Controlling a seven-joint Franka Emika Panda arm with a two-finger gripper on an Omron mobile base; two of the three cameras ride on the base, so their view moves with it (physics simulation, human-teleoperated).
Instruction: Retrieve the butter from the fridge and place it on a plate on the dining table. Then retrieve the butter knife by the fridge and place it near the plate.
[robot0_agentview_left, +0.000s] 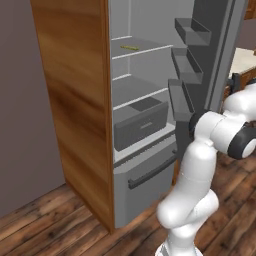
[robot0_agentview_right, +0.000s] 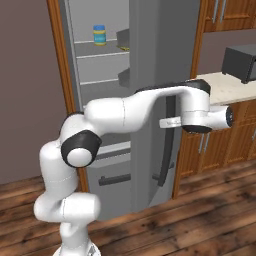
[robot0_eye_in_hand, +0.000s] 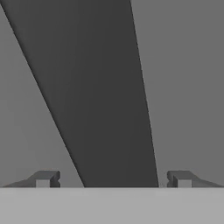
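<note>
The fridge (robot0_agentview_left: 142, 87) stands open, its door (robot0_agentview_right: 150, 60) swung out towards me. A thin yellow-olive stick, the butter (robot0_agentview_left: 130, 47), lies on an upper shelf; a bit of it also peeks past the door edge (robot0_agentview_right: 123, 48). My gripper (robot0_agentview_right: 168, 121) is at the door's outer face, by the dark vertical bar handle (robot0_agentview_right: 170, 150). In the hand view the gripper (robot0_eye_in_hand: 113, 179) is open and straddles that handle (robot0_eye_in_hand: 105, 109), with a gap on each side of the bar. The plate, dining table and butter knife are out of view.
A blue-lidded yellow jar (robot0_agentview_right: 99, 35) sits on the top shelf. A grey drawer (robot0_agentview_left: 140, 122) and door bins (robot0_agentview_left: 187, 65) are inside. A wooden panel (robot0_agentview_left: 75, 100) flanks the fridge's left. A dark appliance (robot0_agentview_right: 242, 62) sits on the counter above wooden cabinets (robot0_agentview_right: 220, 140).
</note>
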